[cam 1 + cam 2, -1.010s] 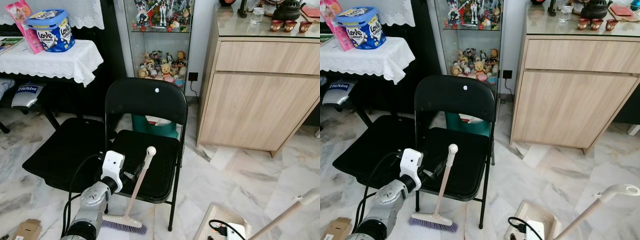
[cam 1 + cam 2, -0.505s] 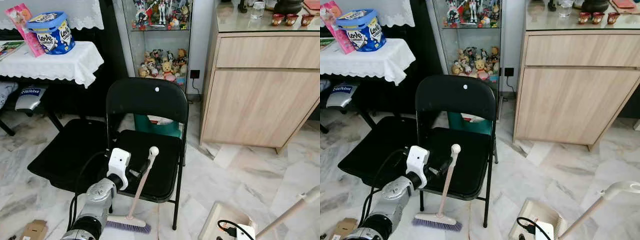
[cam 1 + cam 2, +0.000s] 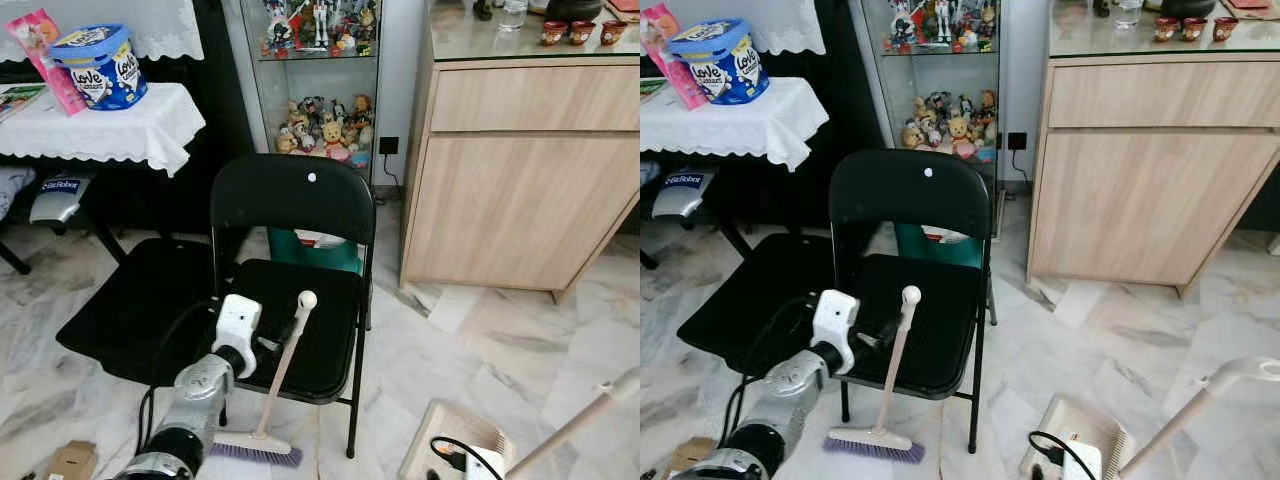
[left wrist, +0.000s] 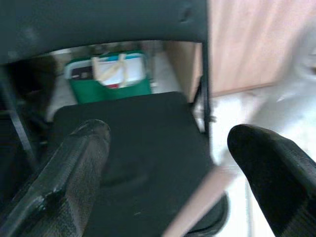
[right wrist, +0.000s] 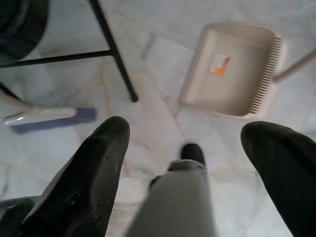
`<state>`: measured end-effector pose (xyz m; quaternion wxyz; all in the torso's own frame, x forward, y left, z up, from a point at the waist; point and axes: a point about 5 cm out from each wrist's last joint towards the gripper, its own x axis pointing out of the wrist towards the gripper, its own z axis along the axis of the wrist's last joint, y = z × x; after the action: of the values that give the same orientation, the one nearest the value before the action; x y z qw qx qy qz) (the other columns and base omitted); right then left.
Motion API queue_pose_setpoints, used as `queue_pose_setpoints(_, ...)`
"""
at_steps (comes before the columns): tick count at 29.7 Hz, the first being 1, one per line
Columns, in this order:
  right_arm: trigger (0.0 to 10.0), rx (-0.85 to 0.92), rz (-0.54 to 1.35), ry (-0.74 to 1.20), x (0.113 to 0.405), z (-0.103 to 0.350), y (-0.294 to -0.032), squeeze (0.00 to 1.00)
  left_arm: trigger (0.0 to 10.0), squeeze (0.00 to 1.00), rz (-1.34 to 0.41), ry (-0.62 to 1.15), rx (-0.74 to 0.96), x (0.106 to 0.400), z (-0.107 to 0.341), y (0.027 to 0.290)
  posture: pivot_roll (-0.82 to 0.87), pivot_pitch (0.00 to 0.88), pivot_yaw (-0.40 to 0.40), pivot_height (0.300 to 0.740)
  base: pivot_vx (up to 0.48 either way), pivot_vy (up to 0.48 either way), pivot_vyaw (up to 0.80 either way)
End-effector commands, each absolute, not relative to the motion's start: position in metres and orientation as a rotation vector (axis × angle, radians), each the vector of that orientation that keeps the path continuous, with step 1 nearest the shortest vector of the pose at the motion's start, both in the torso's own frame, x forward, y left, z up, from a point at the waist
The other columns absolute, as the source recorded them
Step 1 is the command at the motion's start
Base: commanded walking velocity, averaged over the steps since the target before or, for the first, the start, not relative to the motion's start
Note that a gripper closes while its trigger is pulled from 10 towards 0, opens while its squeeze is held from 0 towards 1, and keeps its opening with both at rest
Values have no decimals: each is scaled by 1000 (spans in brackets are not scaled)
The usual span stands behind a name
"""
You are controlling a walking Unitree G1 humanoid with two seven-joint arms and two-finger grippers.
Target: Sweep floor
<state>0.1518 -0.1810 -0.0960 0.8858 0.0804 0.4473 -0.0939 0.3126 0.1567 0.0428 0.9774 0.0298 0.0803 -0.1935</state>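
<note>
Left eye view: blue tub point(image 3: 99, 64) reads "Love"; left gripper point(image 4: 168, 163) wide by broom point(image 3: 276, 392); right gripper point(image 5: 197, 163) wide.

Left tool point(image 4: 163, 163) fingers spread, arm stretched forward; right tool point(image 5: 192, 163) fingers spread, pointing downward.

Black folding chair point(image 3: 300, 260), wooden cabinet point(image 3: 525, 175), glass figurine case point(image 3: 318, 85), white-clothed table point(image 3: 105, 120).

Head stereo pair angled down at a shared black folding chair point(image 3: 290, 260); wrist cameras close along fingers.
</note>
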Motion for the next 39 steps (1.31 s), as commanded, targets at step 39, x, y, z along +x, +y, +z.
queue_pose_setpoints(39, 10000, 140, -175, 948, 161, -94, -180, 0, 10000, 0, -783, 243, 155, 307, 52, 147, -120, 21, 92, 740, 0, 0, 0)
